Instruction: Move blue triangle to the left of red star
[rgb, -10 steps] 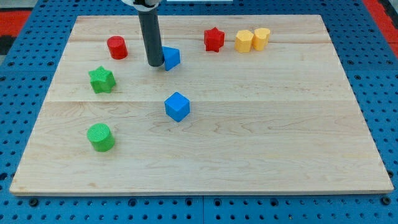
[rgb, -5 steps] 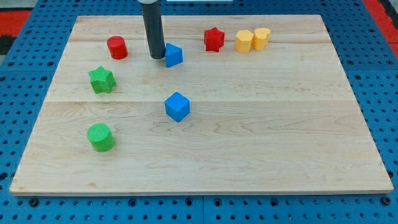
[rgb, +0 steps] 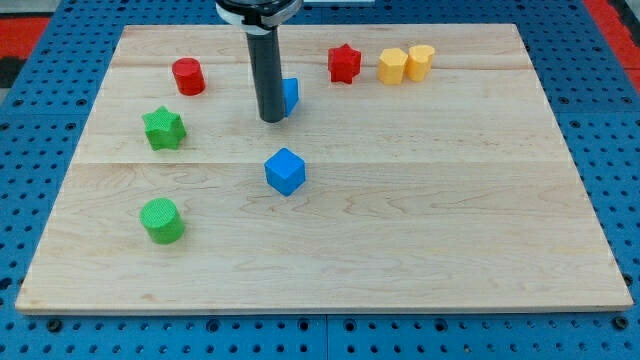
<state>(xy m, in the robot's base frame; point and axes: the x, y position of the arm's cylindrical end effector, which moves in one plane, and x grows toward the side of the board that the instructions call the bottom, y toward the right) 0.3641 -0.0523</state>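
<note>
The blue triangle (rgb: 290, 95) lies on the wooden board (rgb: 400, 200) near the view's top, partly hidden behind my rod. My tip (rgb: 271, 119) rests on the board just left of and below the triangle, touching or nearly touching it. The red star (rgb: 344, 63) sits up and to the right of the triangle, about a block's width away.
A red cylinder (rgb: 188, 76) is at the top left. A green star (rgb: 163, 128) and a green cylinder (rgb: 161, 220) are at the left. A blue cube (rgb: 285, 171) sits below my tip. Two yellow blocks (rgb: 405, 64) stand right of the red star.
My tip has moved right and down, from the triangle's left side to its lower left. The blue triangle has shifted slightly to the right.
</note>
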